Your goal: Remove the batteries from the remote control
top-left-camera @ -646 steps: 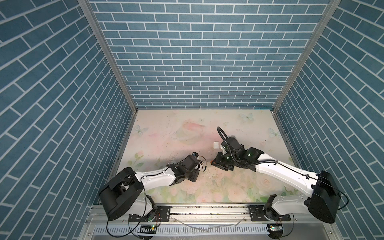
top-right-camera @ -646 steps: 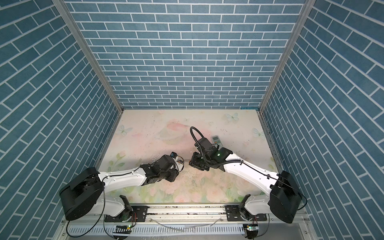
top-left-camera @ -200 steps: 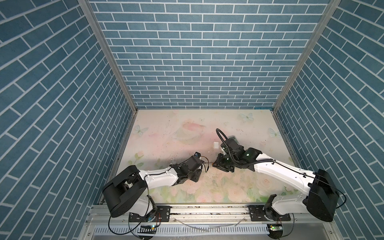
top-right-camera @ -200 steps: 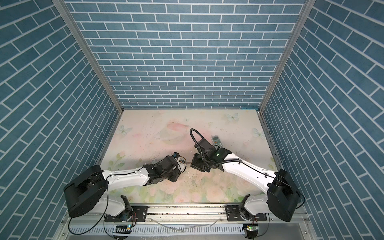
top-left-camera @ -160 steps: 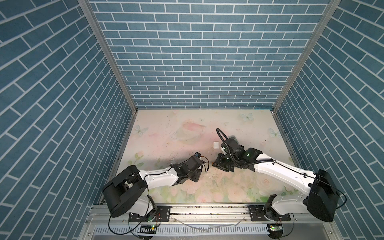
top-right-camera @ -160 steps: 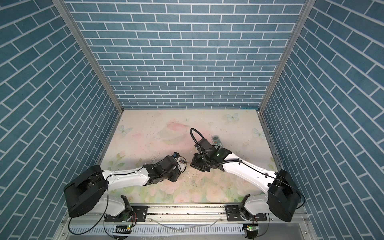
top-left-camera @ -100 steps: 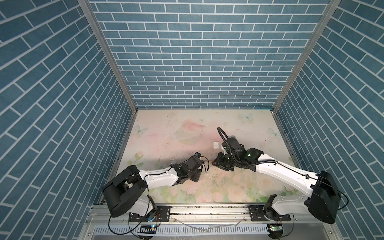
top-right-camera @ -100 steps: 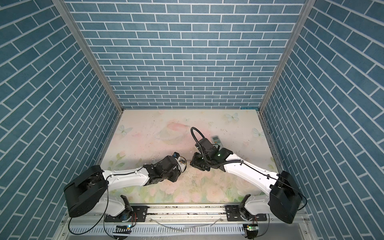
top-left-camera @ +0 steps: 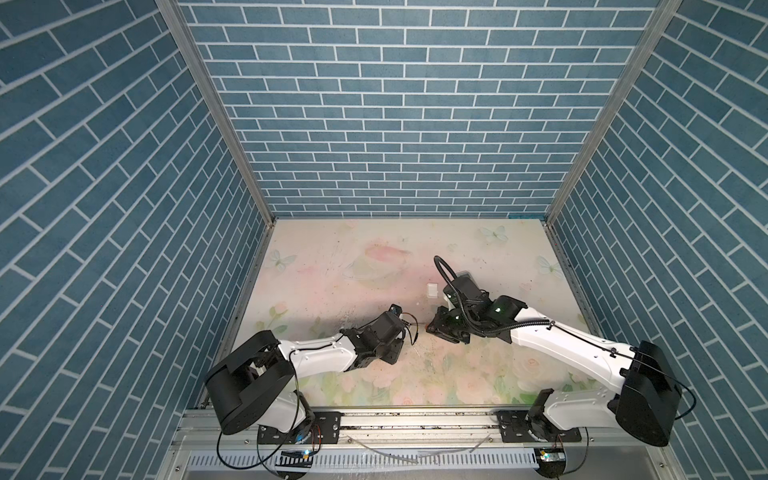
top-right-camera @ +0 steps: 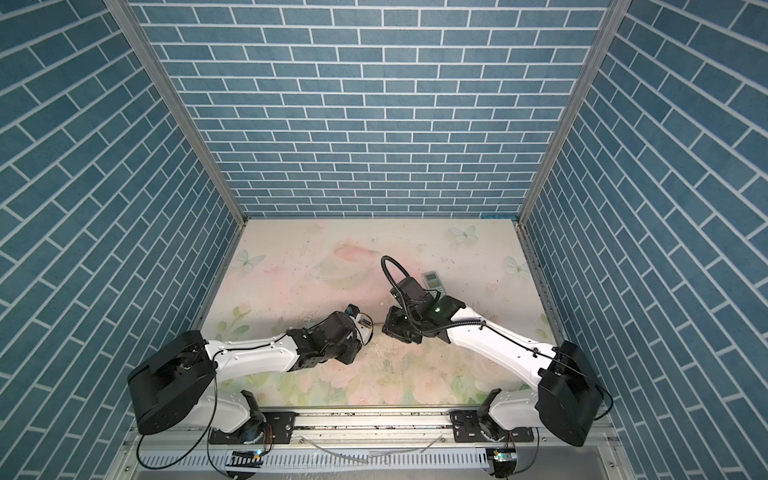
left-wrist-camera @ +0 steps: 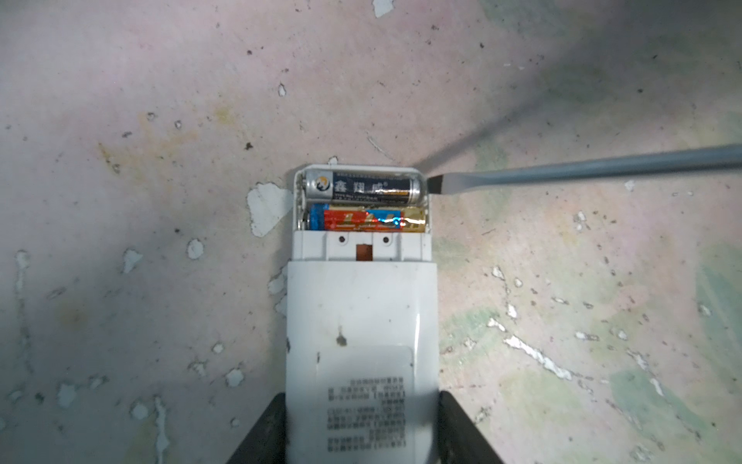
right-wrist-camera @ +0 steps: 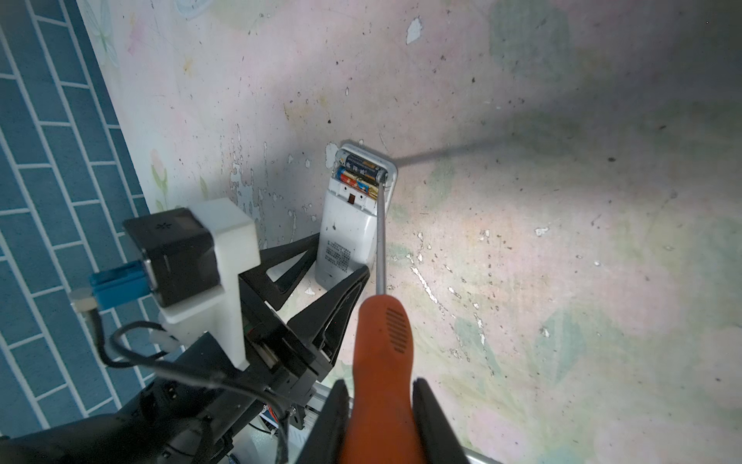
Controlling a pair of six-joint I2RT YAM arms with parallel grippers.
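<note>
The white remote (left-wrist-camera: 360, 321) is clamped by the left gripper (left-wrist-camera: 361, 434) so that its batteries (left-wrist-camera: 363, 187) can be levered out by the orange-handled screwdriver (right-wrist-camera: 381, 337), which is clenched in the right gripper (right-wrist-camera: 381, 418), blade tip beside the remote's end.

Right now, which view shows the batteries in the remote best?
Left wrist: close and unobstructed on the batteries, both lying side by side in the open bay of the remote, labels visible. Right wrist shows them much smaller, the screwdriver shaft running alongside. In both top views they cannot be made out.
</note>
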